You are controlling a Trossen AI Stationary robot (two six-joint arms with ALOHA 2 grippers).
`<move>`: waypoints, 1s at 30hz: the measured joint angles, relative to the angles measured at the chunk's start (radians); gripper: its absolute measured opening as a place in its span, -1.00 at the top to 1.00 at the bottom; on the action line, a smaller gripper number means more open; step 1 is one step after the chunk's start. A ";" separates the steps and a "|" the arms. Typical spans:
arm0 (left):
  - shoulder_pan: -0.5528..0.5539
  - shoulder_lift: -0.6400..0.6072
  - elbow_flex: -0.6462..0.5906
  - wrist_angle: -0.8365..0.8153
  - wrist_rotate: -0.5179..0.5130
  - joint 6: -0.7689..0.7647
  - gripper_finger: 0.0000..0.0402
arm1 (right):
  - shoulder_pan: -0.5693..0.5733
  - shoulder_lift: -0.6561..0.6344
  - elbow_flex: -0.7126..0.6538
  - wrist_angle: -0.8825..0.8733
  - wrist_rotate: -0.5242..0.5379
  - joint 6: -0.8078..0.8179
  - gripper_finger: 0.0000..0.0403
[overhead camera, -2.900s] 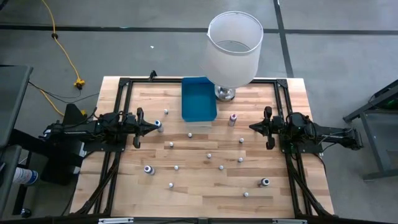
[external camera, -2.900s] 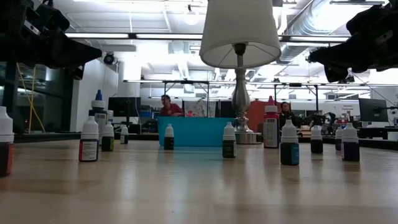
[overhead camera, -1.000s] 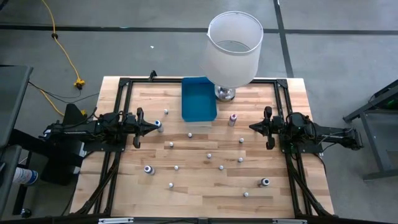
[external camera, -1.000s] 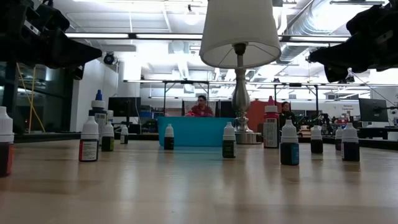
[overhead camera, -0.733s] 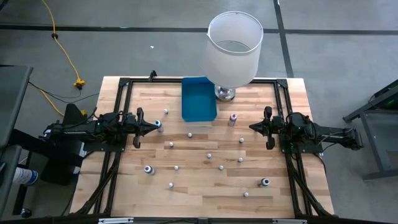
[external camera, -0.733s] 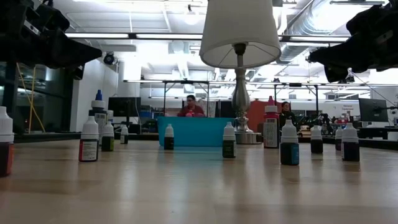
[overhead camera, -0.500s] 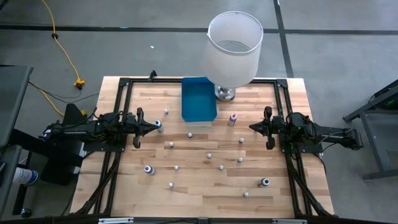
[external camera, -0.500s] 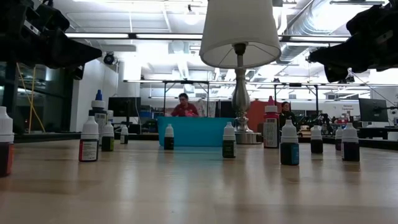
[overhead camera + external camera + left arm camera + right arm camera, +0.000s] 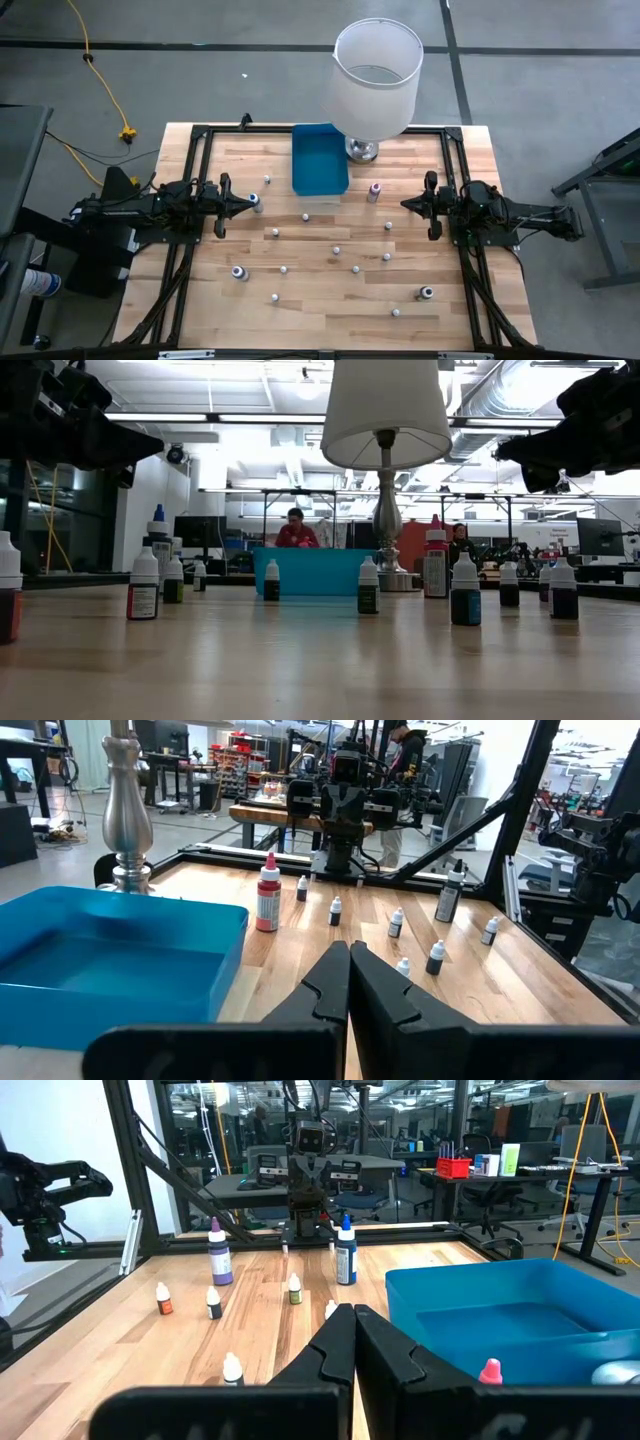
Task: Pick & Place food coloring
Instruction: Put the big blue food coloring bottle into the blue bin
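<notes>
Several tiny white-capped food coloring bottles stand upright on their bases, scattered over the wooden table. Among them are a pink-bodied one, two dark ones and a blue-capped one. My left gripper hovers level at the table's left side, shut, with the blue-capped bottle just off its tip. My right gripper hovers level at the right side, also shut. Both wrist views show the fingers closed on nothing.
A blue tray lies at the far middle of the table. Beside it stands a lamp with a big white shade on a metal base. A black frame borders the table. A person shows in the room behind.
Both arms and all the bottles have kept still. Only the person in the room behind the table has shifted sideways.
</notes>
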 joint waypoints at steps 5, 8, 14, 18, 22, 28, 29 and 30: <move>0.000 0.000 0.000 0.036 0.001 -0.009 1.00 | 0.000 0.000 0.000 0.000 0.000 0.000 1.00; 0.000 0.000 0.007 0.036 0.014 -0.035 1.00 | 0.000 0.000 0.000 0.000 0.000 0.000 1.00; 0.000 0.000 0.028 0.043 0.024 -0.103 1.00 | 0.000 0.000 0.000 0.000 0.000 0.000 1.00; 0.000 0.000 0.049 0.047 0.024 -0.135 1.00 | 0.000 0.000 0.000 0.000 0.000 0.000 1.00; 0.000 0.000 0.077 0.074 0.039 -0.145 1.00 | 0.000 0.000 0.000 0.000 0.000 0.000 1.00; 0.000 0.000 0.106 0.073 0.055 -0.184 1.00 | 0.000 0.000 0.000 0.000 0.000 0.000 1.00; 0.000 0.000 0.112 0.073 0.056 -0.190 1.00 | 0.000 0.000 0.000 0.000 0.000 0.000 1.00; 0.000 0.000 0.117 0.074 0.058 -0.191 1.00 | 0.000 0.000 0.000 0.000 0.000 0.000 1.00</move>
